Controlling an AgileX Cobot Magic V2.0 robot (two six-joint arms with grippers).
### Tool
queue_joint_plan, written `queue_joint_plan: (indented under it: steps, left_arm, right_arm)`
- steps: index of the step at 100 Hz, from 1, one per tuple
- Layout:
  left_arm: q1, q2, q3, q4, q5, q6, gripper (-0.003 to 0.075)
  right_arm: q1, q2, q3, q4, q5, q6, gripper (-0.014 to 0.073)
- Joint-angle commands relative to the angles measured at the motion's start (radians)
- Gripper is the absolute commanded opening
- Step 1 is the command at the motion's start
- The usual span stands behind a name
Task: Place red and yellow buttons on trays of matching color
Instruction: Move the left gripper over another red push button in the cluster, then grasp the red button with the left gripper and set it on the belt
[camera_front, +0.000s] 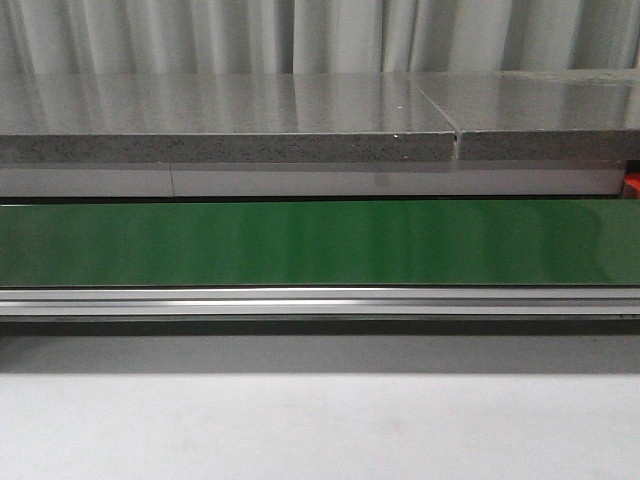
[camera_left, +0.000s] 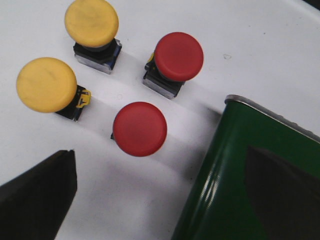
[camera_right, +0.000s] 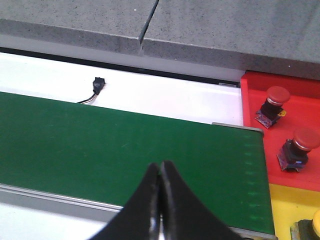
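Observation:
In the left wrist view two red buttons and two yellow buttons stand on the white table beside the end of the green belt. My left gripper is open above them, nothing between its fingers; the nearest red button is just beyond the fingertips. In the right wrist view my right gripper is shut and empty over the belt. The red tray holds two red buttons. The yellow tray shows at the corner with one yellow button partly cut off.
The green conveyor belt runs across the front view, with a grey stone shelf behind it and a metal rail in front. A small black connector with wires lies on the white strip behind the belt.

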Motion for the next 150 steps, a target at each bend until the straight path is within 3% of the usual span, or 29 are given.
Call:
queue_joint_plan:
  steps: [1,88,105,132,142,150]
  left_arm:
    - [0.000,0.004,-0.052,-0.001,-0.042,0.001,0.0672]
    - [0.000,0.215,-0.119,0.025,-0.122,-0.001,0.0652]
    - [0.000,0.226,-0.119,0.025,-0.129,-0.001,0.0494]
    - [-0.002,0.200,-0.150,0.016,-0.118,-0.001,0.0080]
    - [-0.002,0.156,-0.152,0.016,-0.118,-0.001,-0.0011]
    - [-0.002,0.111,-0.152,0.014,-0.115,-0.001,-0.0019]
  right_arm:
    - [0.001,-0.002,-0.023,0.007,-0.064,-0.009,-0.0068]
    - [0.001,-0.002,-0.023,0.007,-0.064,-0.009,-0.0068]
    - [0.001,-0.002,-0.023,0.007,-0.064,-0.009,-0.0068]
    - [0.001,-0.002,-0.023,0.007,-0.064,-0.009,-0.0068]
    - [0.001,-0.002,-0.023,0.007,-0.064,-0.009,-0.0068]
    - [0.001,-0.002,-0.023,0.007,-0.064,-0.009,-0.0068]
